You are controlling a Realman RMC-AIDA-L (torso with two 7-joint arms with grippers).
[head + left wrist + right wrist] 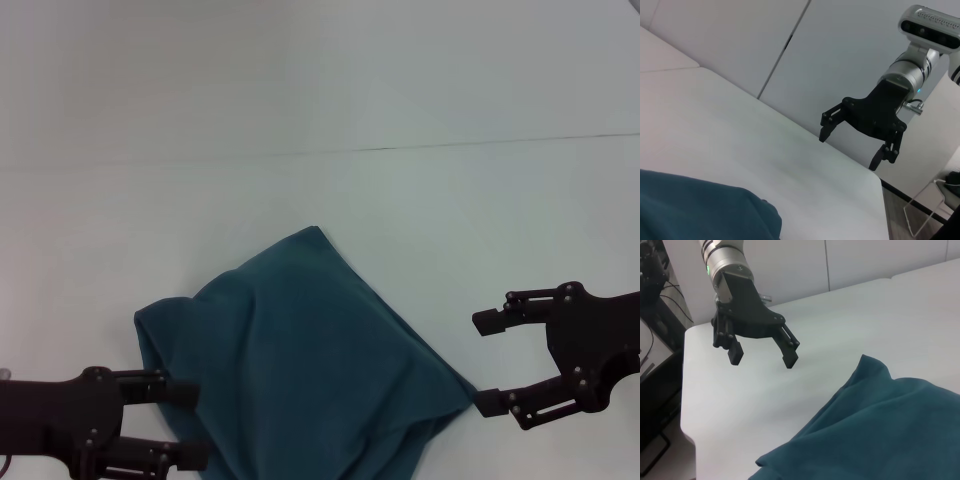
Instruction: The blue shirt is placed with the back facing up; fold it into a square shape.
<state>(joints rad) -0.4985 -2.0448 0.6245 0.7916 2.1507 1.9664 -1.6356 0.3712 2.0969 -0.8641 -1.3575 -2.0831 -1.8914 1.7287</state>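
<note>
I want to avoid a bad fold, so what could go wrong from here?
1. The blue shirt lies skewed as a lopsided bundle; a further fold may not end up square.
2. The left gripper is raised above the shirt's edge with open jaws and could snag cloth.
3. The right gripper, also open, is close to the shirt's corner and could drag it.

Dark teal-blue shirt point(310, 360) folded into a rough, puffy diamond, plain side up, one corner pointing to twelve o'clock, lying at six o'clock on the white tabletop point(320, 100).
</note>
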